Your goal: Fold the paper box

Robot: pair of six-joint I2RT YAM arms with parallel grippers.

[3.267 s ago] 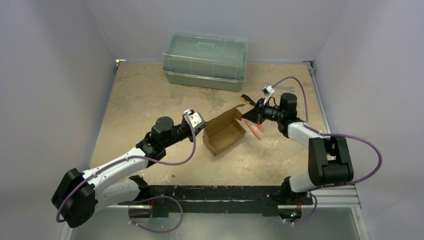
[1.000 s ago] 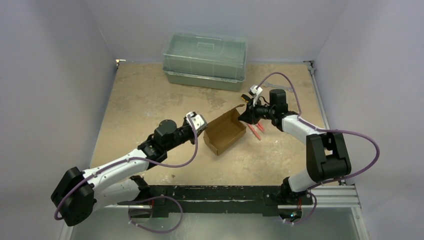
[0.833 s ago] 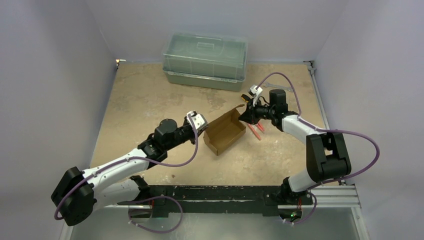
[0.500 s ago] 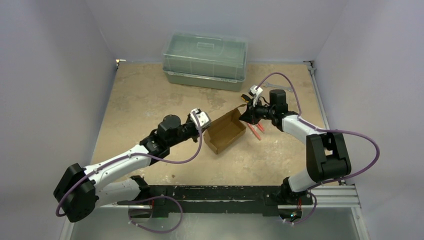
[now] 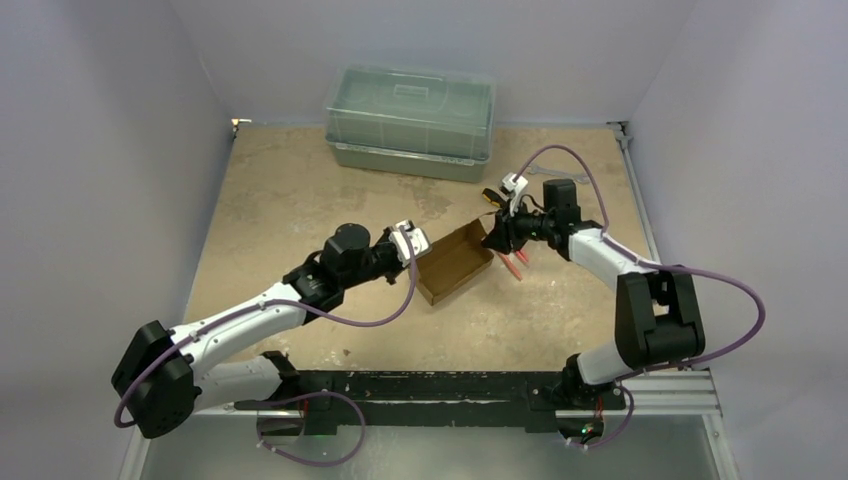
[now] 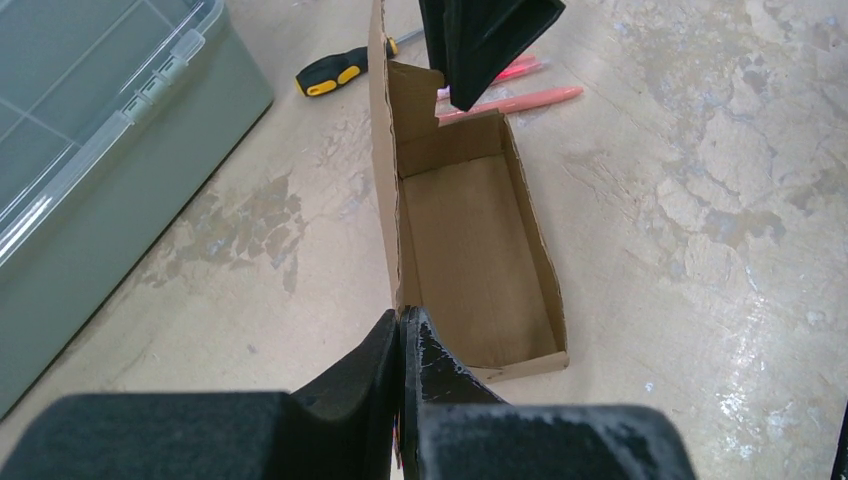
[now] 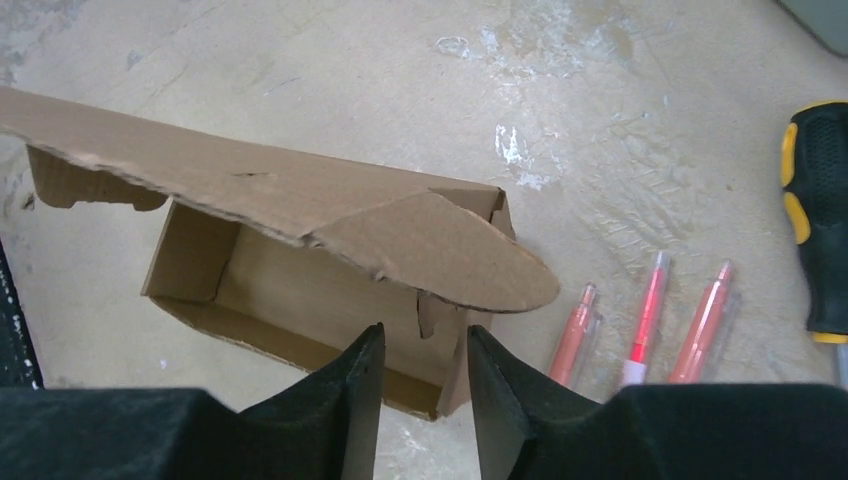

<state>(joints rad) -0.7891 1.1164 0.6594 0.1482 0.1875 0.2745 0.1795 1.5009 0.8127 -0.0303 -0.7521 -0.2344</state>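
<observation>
The paper box (image 5: 455, 262) is a small brown open carton in the middle of the table, with one long flap standing up. It shows in the left wrist view (image 6: 475, 250) and the right wrist view (image 7: 300, 200). My left gripper (image 5: 414, 244) is shut, and its tips (image 6: 403, 316) touch the near end of the box's tall wall. My right gripper (image 5: 497, 236) is open at the far end of the box. Its fingers (image 7: 424, 330) stand on either side of the box's end wall, under a rounded flap (image 7: 450, 265).
A large green-grey lidded plastic bin (image 5: 410, 120) stands at the back. A black-and-yellow screwdriver (image 5: 490, 196) and several orange-red pens (image 5: 515, 262) lie just right of the box, close to my right gripper. Walls enclose the table on three sides.
My left gripper has barely moved from the near end of the box. My right gripper has stayed at the far end, shifting only slightly.
</observation>
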